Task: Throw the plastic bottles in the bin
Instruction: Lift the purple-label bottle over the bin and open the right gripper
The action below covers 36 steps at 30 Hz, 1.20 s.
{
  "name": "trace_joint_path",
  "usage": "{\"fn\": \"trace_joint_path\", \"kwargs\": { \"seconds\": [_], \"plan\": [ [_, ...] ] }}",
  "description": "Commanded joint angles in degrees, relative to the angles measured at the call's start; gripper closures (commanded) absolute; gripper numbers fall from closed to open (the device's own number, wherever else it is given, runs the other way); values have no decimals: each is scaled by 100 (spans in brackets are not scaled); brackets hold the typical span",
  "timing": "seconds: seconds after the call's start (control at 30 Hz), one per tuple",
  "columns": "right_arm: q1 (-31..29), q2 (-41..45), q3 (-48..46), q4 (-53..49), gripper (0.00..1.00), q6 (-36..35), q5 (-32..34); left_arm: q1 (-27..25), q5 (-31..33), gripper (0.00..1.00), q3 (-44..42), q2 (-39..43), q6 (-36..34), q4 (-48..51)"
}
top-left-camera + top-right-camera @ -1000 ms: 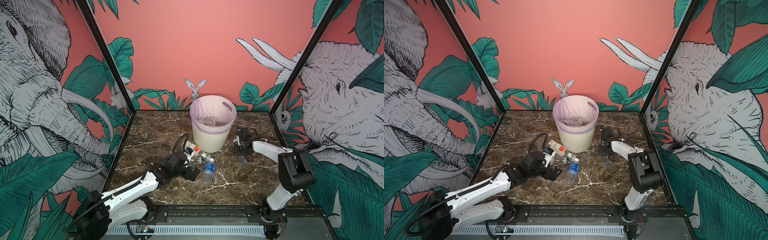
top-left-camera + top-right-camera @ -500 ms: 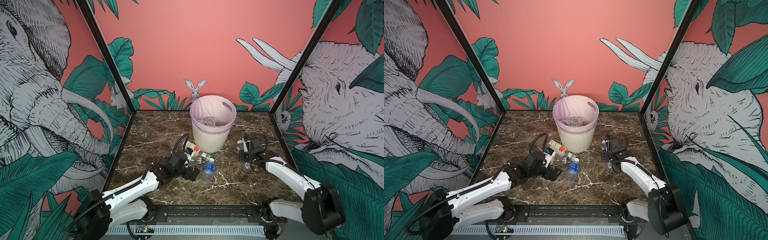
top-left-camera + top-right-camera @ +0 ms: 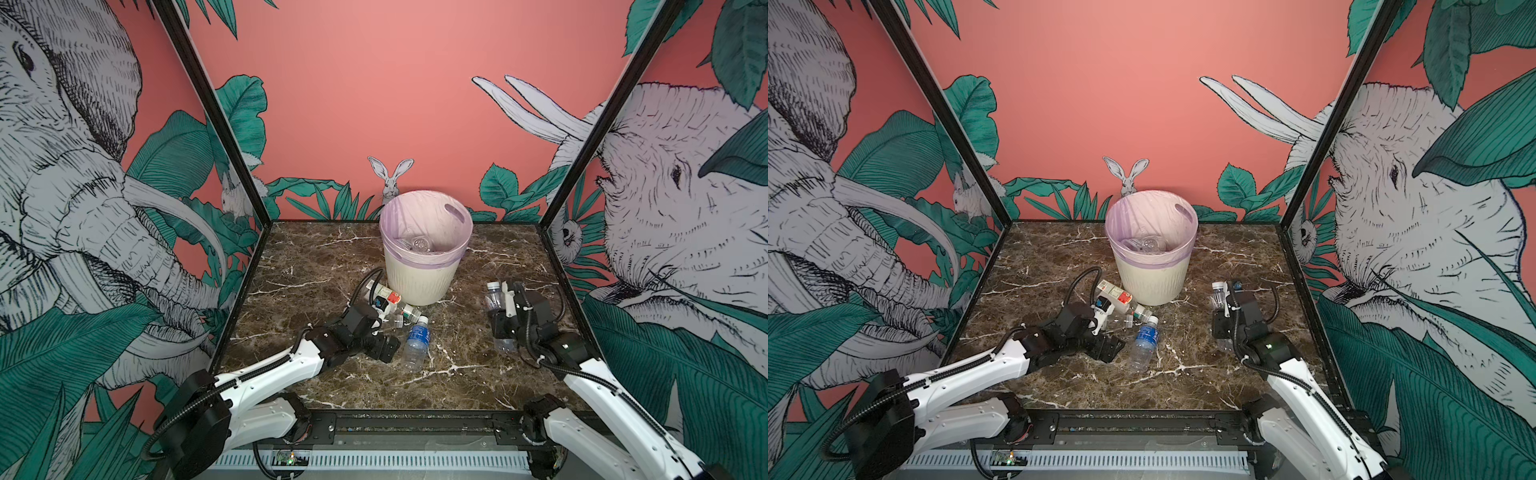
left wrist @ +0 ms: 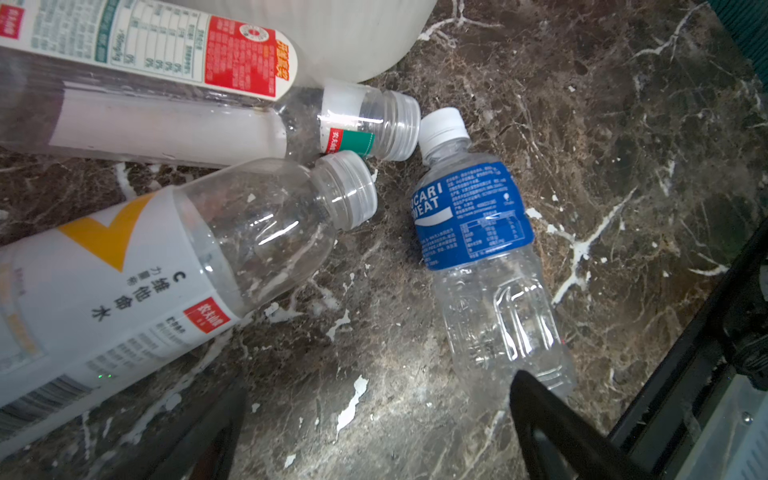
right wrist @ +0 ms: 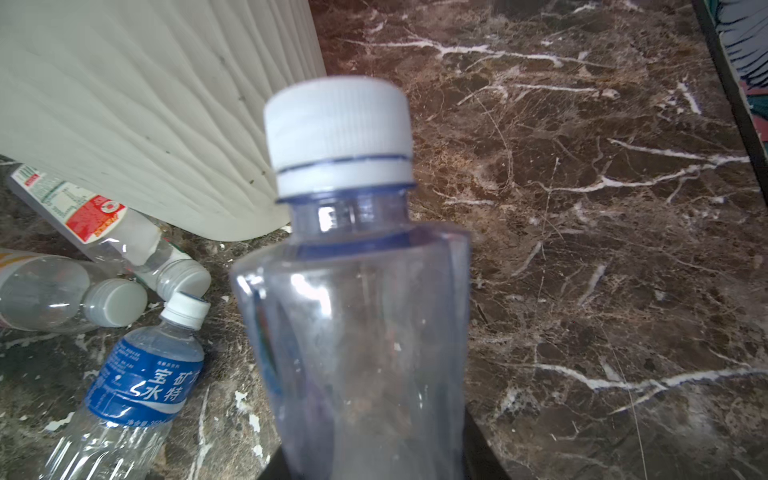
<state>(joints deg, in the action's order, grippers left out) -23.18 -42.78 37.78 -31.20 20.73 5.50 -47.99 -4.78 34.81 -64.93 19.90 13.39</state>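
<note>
The cream ribbed bin (image 3: 424, 274) (image 3: 1152, 278) with its lilac liner stands mid-table and has clear bottles inside (image 3: 417, 243). My right gripper (image 3: 498, 320) (image 5: 374, 453) is shut on a clear white-capped bottle (image 3: 493, 297) (image 3: 1217, 293) (image 5: 353, 291), right of the bin. My left gripper (image 3: 384, 347) (image 4: 376, 386) is open and low over the marble, next to a blue-labelled bottle (image 3: 417, 340) (image 4: 478, 232). A red-and-white labelled bottle (image 3: 388, 299) (image 4: 166, 54) and a white-labelled one with a yellow mark (image 4: 145, 270) lie against the bin's foot.
Black frame posts and printed walls close in the marble table (image 3: 316, 257) on three sides. A black rail (image 3: 415, 419) runs along the front edge. The left arm's cable (image 3: 361, 282) loops up beside the bin.
The right gripper has drawn toward the front with its bottle, and has lifted it higher over the table. The left arm has not moved.
</note>
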Motion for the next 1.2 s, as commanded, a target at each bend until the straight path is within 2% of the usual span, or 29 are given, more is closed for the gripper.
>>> {"fn": "trace_joint_path", "kwargs": {
  "seconds": [0.0, 0.27, 0.47, 0.63, 0.87, 0.9, 0.93, 1.0, 1.03, 1.1, 1.17],
  "plan": [
    [-79, 292, 109, -379, 73, 98, 80, -27, 65, 0, 221, -41, -89, 5],
    [-266, 760, 754, -762, 72, 20, 52, -27, 65, 0, 314, -91, -144, 45],
    [-465, 462, 2039, -850, 71, -181, -32, -31, 73, 1, 316, -100, -172, 41],
    [-617, -650, 3642, -609, 72, -214, -340, -27, 56, 1, 263, -117, -166, -54],
    [-749, -3398, 6639, -430, 73, -229, -837, -32, 34, 0, 168, -23, -145, -99],
    [-754, -3901, 7125, -474, 70, -185, -958, -27, 46, 0, 150, -5, -151, -106],
    [-749, -4370, 7613, -587, 57, -165, -974, -27, 52, 0, 141, 3, -144, -104],
    [-747, -5484, 9052, -1325, 9, -273, -594, -27, 55, 0, 123, 4, -144, -113],
    [-741, -5875, 9713, -1657, 2, -366, -285, -29, 47, 0, 127, 6, -138, -116],
    [-732, -6572, 11127, -2410, 1, -517, 72, -27, 26, 0, 123, 23, -131, -102],
    [-740, -6837, 11994, -2835, 1, -539, 47, -27, 21, 0, 125, 65, -131, -82]
  ]
}}
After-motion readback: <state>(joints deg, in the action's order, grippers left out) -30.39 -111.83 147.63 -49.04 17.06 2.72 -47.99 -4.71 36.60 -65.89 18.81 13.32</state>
